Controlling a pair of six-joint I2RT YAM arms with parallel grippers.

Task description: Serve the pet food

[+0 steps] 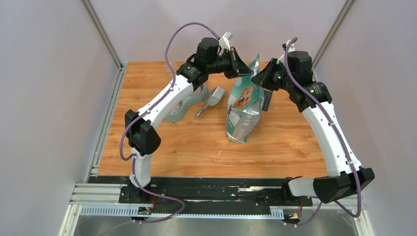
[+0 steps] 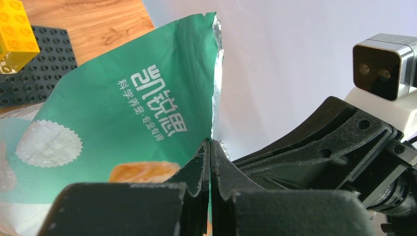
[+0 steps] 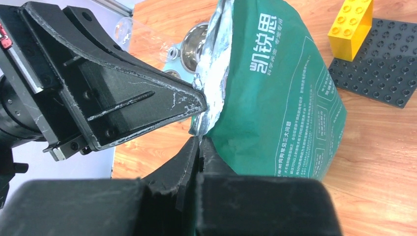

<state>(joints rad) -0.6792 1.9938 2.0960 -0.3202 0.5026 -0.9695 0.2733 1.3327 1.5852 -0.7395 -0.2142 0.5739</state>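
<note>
We hold the bag (image 1: 243, 105) at its top with both grippers. The bag is green and white with a golden dog printed on its front, and it stands upright near the middle of the wooden table (image 1: 162, 147).

Our left gripper (image 2: 210, 160) has its fingers pressed together on the bag's top edge, pinching the silver lining where the green side ends. Our right gripper (image 3: 199, 152) does the same from the other side, its fingers clamped flat on the bag's rim just below the left gripper's tip. In the right wrist view the two grippers sit very close, nearly touching, with the crumpled silver edge between them. From above, both arms arch over the table and meet at the bag's top.

The pet food does not show in any view, so we cannot tell where it lies; the bag's mouth gives us no look inside.

A grey metal scoop (image 1: 212, 100) lies on the table just left of the bag. Left of the scoop, partly under our left arm, sits a pale feeding dish (image 1: 175, 114) with a shiny metal bowl in it. Right of the bag lies a dark studded building plate (image 3: 381, 64), and a yellow brick (image 3: 350, 27) stands on its far corner.
</note>
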